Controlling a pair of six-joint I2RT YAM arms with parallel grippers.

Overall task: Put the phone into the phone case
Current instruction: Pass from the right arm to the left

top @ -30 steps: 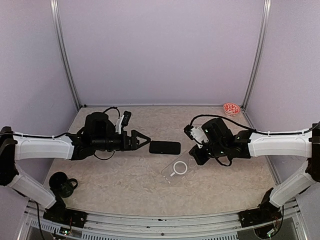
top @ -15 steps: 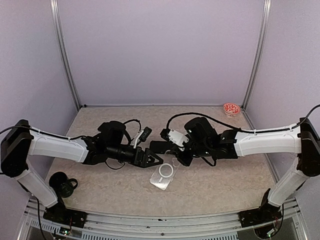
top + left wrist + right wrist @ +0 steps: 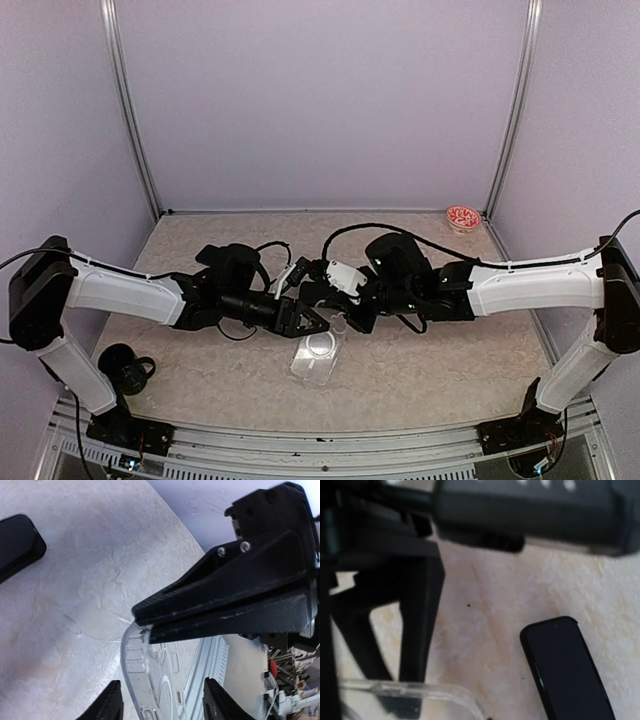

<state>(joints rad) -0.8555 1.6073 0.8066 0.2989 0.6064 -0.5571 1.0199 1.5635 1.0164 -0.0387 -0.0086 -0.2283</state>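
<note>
Phone [image 3: 567, 670]: flat on table [image 3: 450, 350], lower right of right wrist view. Clear case [image 3: 318, 357]: middle of top view, near phone, not touching. Left gripper [image 3: 162, 681]: fingers spread, case end between. Right gripper [image 3: 145, 625]: fingers pressed together, tip at case rim.

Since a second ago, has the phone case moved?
Yes. The phone case slid left and a little toward the near edge, away from the red dish in the back right corner.
</note>
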